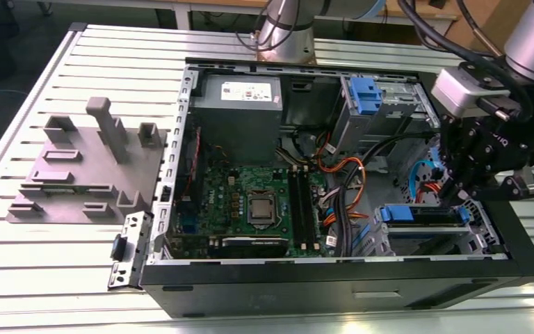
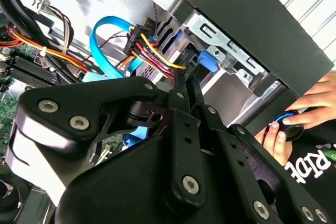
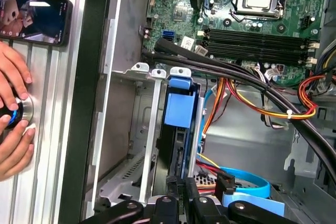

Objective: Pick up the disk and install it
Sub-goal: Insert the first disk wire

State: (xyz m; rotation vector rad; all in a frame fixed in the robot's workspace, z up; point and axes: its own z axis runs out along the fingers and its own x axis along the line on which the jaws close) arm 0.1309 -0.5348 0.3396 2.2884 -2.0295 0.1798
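Already the disk (image 3: 179, 109) sits in its bay, mostly hidden; gripper (image 3: 181, 190) jaws clenched together above it.

Bright even light, soft shadows, mild glare

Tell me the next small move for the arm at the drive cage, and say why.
Probably a short, straight push along the drive cage's rails, no sideways drift. The disk in its blue carrier already sits between those rails, the gripper is right at its end, and the orange and yellow cables run close beside the slot. Whether it is fully seated I cannot tell.
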